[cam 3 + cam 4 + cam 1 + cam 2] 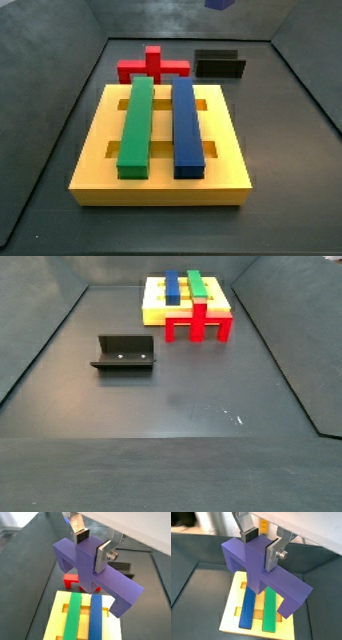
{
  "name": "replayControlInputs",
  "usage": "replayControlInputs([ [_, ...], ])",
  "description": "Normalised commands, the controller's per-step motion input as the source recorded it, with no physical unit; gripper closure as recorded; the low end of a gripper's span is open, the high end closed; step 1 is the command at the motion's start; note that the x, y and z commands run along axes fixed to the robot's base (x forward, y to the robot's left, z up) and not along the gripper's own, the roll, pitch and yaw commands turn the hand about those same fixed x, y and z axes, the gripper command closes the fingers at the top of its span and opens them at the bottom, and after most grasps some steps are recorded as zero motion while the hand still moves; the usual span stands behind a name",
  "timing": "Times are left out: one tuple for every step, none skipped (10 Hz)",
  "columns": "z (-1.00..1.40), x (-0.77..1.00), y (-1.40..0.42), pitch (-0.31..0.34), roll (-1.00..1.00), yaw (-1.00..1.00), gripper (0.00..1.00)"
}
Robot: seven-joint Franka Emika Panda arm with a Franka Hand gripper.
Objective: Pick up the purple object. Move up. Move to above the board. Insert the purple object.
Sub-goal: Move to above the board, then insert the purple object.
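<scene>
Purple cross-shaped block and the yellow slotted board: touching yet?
Apart. In a side view only a corner of the purple cross-shaped block shows at the top edge, far above the yellow slotted board. In both wrist views the gripper clamps the block.

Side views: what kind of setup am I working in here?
Likely a lab test cell for insertion tasks: a dark walled bin floor holding a yellow board with green and blue bars, a red piece, the fixture. The gripper holds the purple object above the board.

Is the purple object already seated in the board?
No: the tool holds the purple object in the air above the board.
</scene>
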Motion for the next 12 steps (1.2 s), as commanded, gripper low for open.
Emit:
replayControlInputs([
  [0.04, 0.03, -0.08, 0.082, 0.02, 1.0, 1.0],
  [0.03, 0.03, -0.06, 0.093, 0.03, 1.0, 1.0],
  [0.03, 0.04, -0.04, 0.112, 0.03, 1.0, 1.0],
  [0.03, 0.04, -0.04, 0.133, 0.04, 1.0, 1.0],
  [0.03, 0.04, -0.03, 0.16, 0.05, 1.0, 1.0],
  [0.03, 0.04, -0.03, 0.193, 0.05, 0.98, 1.0],
  [0.03, 0.05, -0.03, 0.179, 0.05, 0.64, 1.0],
  [0.03, 0.06, -0.03, 0.161, 0.05, 0.34, 1.0],
  [0.03, 0.06, -0.03, 0.154, 0.05, 0.24, 1.0],
  [-0.76, 0.0, -0.29, -0.077, -0.14, 0.0, 1.0],
  [-0.89, 0.0, -0.81, -0.043, -0.02, 0.11, 1.0],
  [-1.0, 0.1, -1.0, -0.026, 0.02, 0.11, 1.0],
])
